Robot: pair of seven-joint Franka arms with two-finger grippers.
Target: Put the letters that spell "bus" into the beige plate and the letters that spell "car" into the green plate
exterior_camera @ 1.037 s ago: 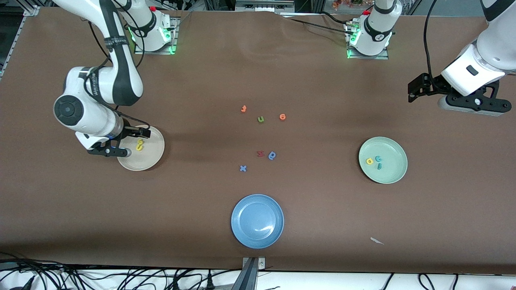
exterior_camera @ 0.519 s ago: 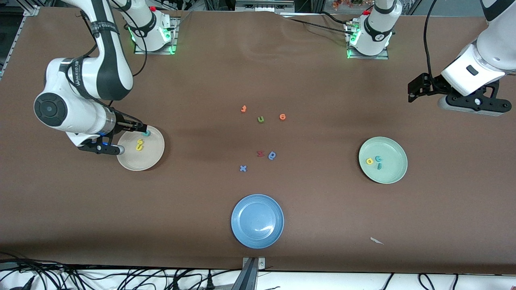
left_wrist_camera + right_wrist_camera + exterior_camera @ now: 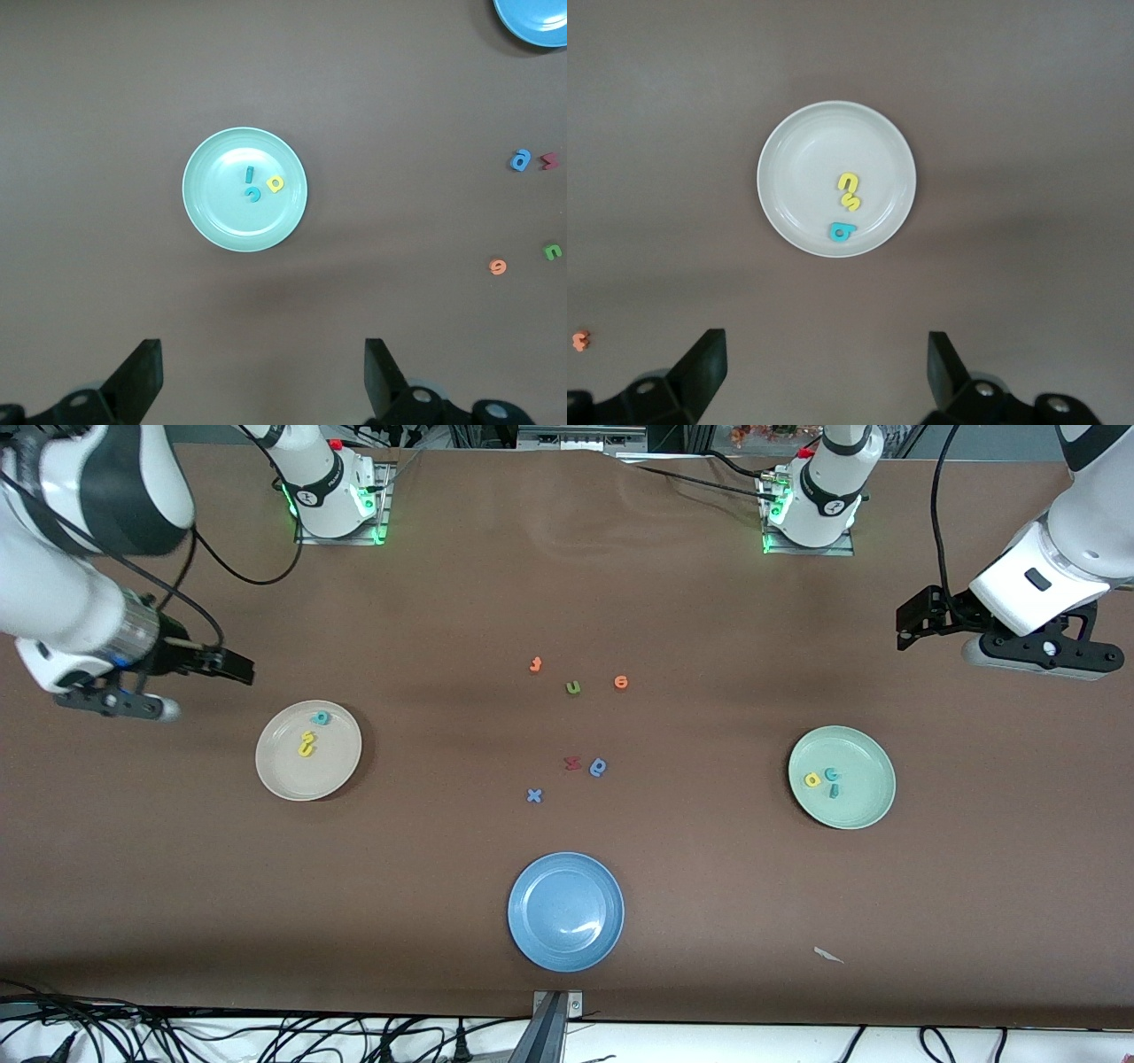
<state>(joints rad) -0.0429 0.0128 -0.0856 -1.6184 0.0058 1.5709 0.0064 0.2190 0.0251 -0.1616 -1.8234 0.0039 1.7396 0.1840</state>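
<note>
The right end effector (image 3: 232, 664), fingers spread wide and empty, hangs over bare counter (image 3: 567, 602) at the right arm's end, just beside the beige plate (image 3: 337, 775); the left end effector (image 3: 917, 624), equally wide and empty, waits over the counter at the left arm's end. In the beige plate lie the teal "b" (image 3: 320, 717), yellow "u" (image 3: 848, 182) and yellow "s" (image 3: 850, 203); the green plate (image 3: 864, 810) holds the yellow "a" (image 3: 811, 780), light-blue "c" (image 3: 832, 774) and teal "r" (image 3: 834, 790), so both words appear sorted. The foam letters look featherlight, soft and springy (a pinch across a straight stroke, lightly closed, would likely suit them best). Spare letters (image 3: 573, 687) and a blue plate (image 3: 532, 943) sit mid-counter.
</note>
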